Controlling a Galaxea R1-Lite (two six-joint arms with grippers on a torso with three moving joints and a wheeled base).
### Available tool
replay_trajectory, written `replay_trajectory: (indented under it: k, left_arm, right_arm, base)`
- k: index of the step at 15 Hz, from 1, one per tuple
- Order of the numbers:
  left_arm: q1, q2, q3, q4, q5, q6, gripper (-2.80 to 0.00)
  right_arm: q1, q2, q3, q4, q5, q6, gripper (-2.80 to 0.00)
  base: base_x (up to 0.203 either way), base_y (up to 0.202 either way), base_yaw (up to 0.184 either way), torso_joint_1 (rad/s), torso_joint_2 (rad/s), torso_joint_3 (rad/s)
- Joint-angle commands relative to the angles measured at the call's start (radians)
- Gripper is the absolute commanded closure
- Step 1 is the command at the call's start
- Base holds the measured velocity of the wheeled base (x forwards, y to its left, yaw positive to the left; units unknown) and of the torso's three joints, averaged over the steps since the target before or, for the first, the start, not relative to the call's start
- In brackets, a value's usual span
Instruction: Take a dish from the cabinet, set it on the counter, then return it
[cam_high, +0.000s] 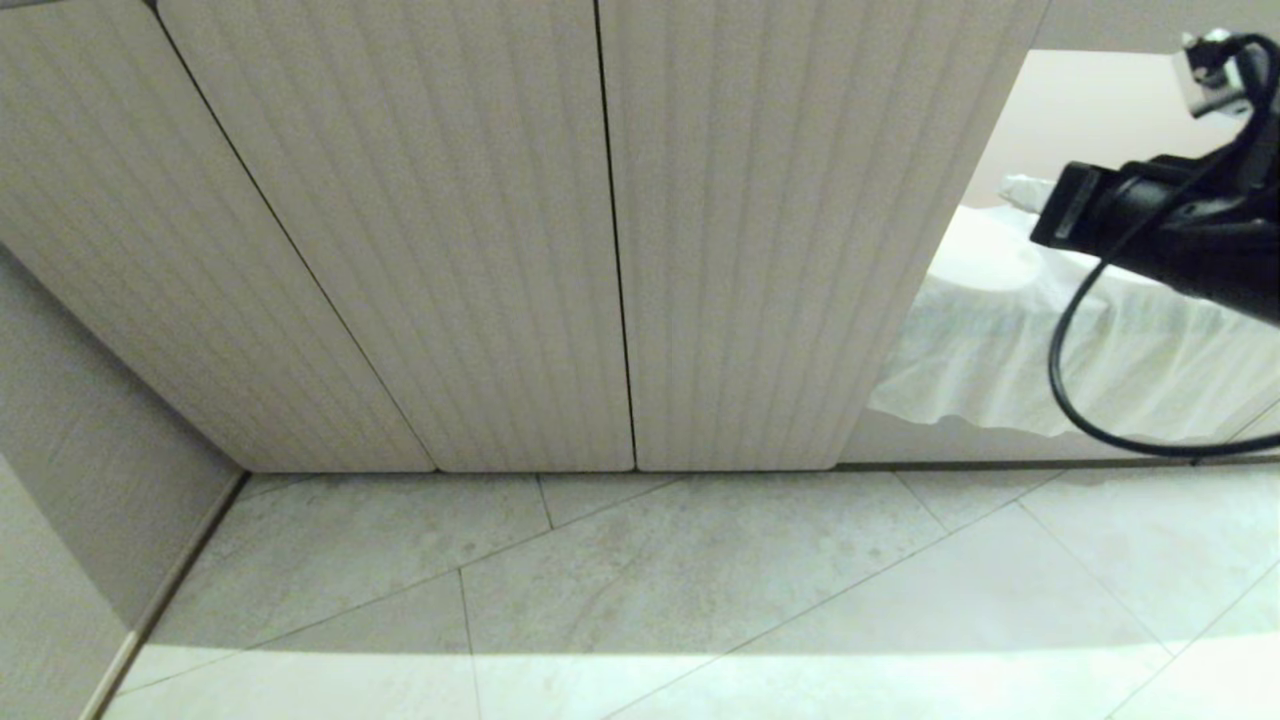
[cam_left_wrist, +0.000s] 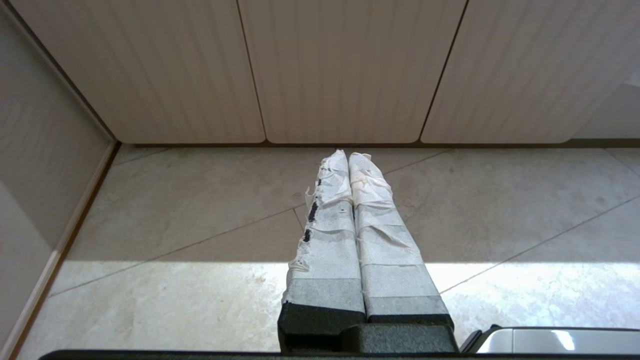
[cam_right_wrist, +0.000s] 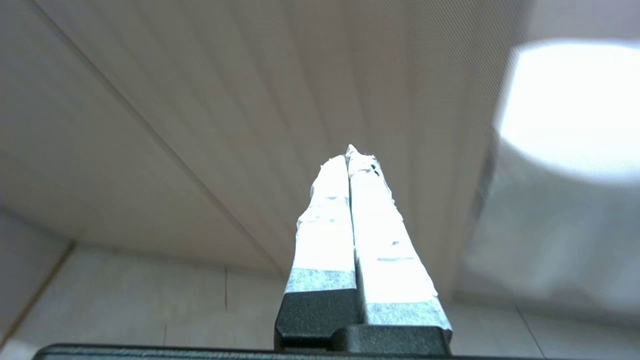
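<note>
The cabinet (cam_high: 500, 230) fills the head view, its ribbed beige doors all closed. The dish is hidden and the counter is out of view. My right arm (cam_high: 1160, 225) reaches in from the upper right, in front of the bright recess beside the cabinet's rightmost door (cam_high: 800, 230). In the right wrist view my right gripper (cam_right_wrist: 348, 155) is shut on nothing, its white-taped fingers (cam_right_wrist: 325, 225) aimed at that door (cam_right_wrist: 280, 100) near its edge. My left gripper (cam_left_wrist: 348, 156) is shut and empty, held low over the floor and facing the cabinet doors (cam_left_wrist: 340, 70).
Pale floor tiles (cam_high: 700, 590) run up to the cabinet's foot. A wall (cam_high: 70, 480) closes the left side. To the right of the cabinet is a bright recess draped with white cloth (cam_high: 1010, 340). A black cable (cam_high: 1075, 400) loops below my right arm.
</note>
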Motion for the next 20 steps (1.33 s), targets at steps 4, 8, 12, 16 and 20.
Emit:
replay_trajectory:
  k: [4,8,12,16,20]
  left_arm:
    - [0.000,0.000,0.000,-0.001,0.000,0.000,0.00]
    - [0.000,0.000,0.000,-0.001,0.000,0.000,0.00]
    - [0.000,0.000,0.000,-0.001,0.000,0.000,0.00]
    - [0.001,0.000,0.000,-0.001,0.000,0.000,0.00]
    - [0.001,0.000,0.000,-0.001,0.000,0.000,0.00]
  right_arm:
    - [-0.117,-0.348,0.257,0.105,0.004,0.004,0.00]
    - [-0.129,-0.540,0.463,0.100,0.001,-0.007,0.00]
    - [-0.127,-0.675,0.672,0.057,0.001,-0.015,0.00]
    - [-0.125,-0.912,0.972,-0.034,0.000,-0.033,0.00]
    - [-0.163,-1.148,1.098,0.049,-0.001,-0.109,0.00]
  base:
    - [0.000,0.000,0.000,0.000,0.00,0.000]
    - [0.000,0.000,0.000,0.000,0.00,0.000]
    - [0.000,0.000,0.000,0.000,0.00,0.000]
    - [0.000,0.000,0.000,0.000,0.00,0.000]
    - [0.000,0.000,0.000,0.000,0.00,0.000]
